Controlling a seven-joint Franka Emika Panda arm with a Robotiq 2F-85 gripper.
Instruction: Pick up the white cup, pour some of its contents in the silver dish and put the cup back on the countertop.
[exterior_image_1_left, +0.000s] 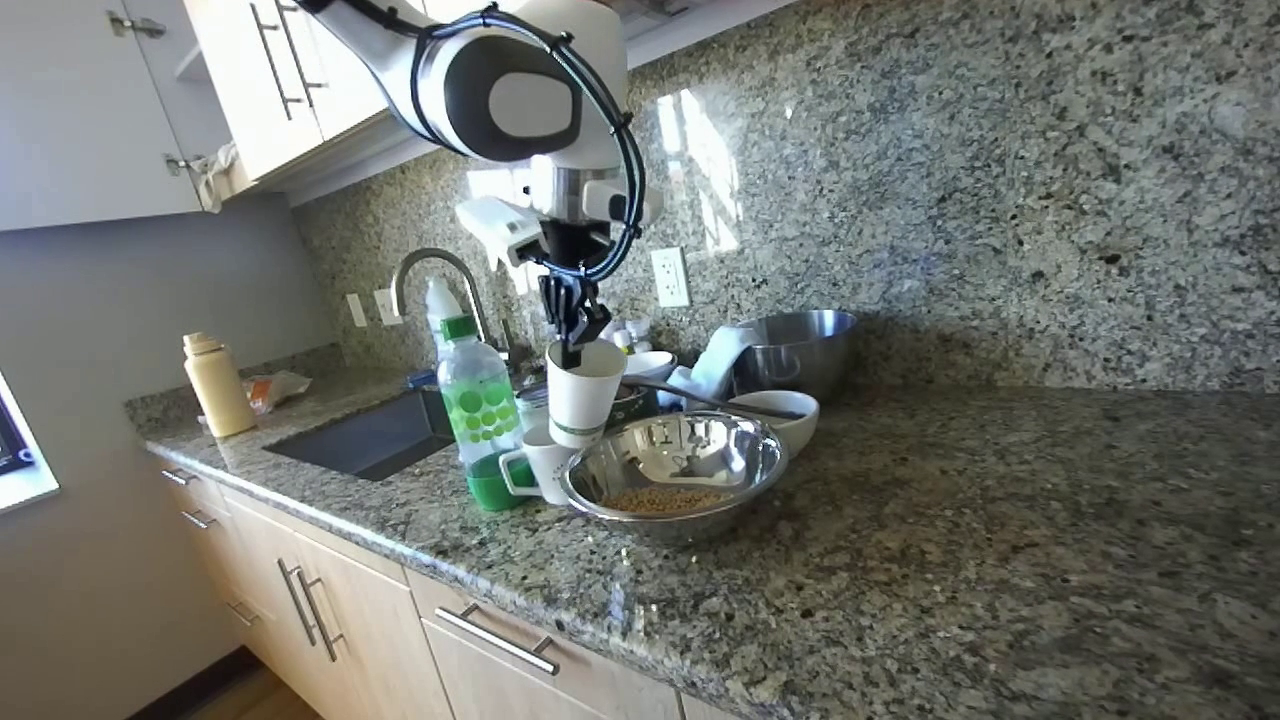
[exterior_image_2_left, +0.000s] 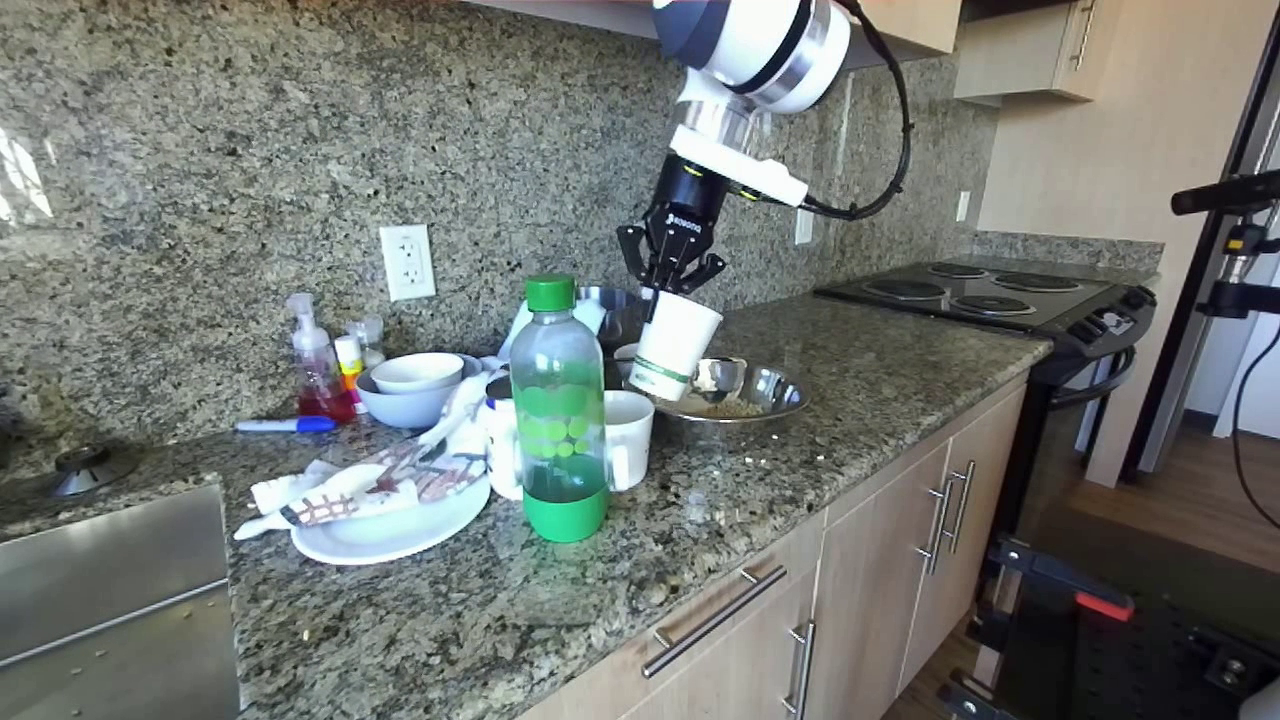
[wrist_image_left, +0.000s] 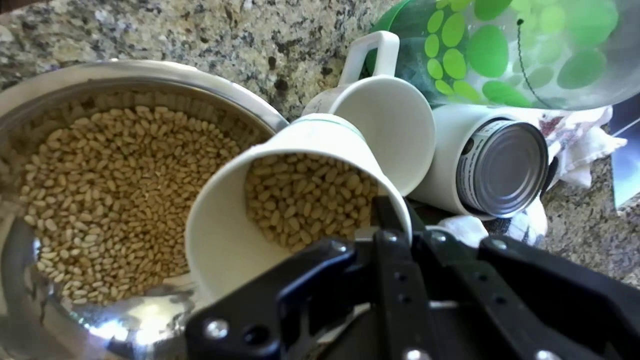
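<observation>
The white cup (exterior_image_1_left: 582, 405) is in the air, tilted with its rim leaning toward the silver dish; it also shows in an exterior view (exterior_image_2_left: 678, 342). My gripper (wrist_image_left: 387, 220) is shut on the cup's wall, one finger inside the rim and one outside. In the wrist view the cup (wrist_image_left: 225, 235) holds tan grains. The silver dish (exterior_image_1_left: 700, 450) stands on the granite countertop (exterior_image_1_left: 900, 580) just beside and below the cup, with similar grains lying inside it. In the wrist view the cup overlaps the dish's edge (wrist_image_left: 165, 70). No grains are seen falling.
A white mug (wrist_image_left: 385, 130) stands below the cup, beside the dish. A tall green bottle (exterior_image_2_left: 560, 440) stands beside the mug. A metal can (wrist_image_left: 510, 165) sits in a white container. A white bowl (exterior_image_1_left: 795, 430) with a dark utensil and a larger metal bowl (exterior_image_1_left: 800, 355) stand behind the dish.
</observation>
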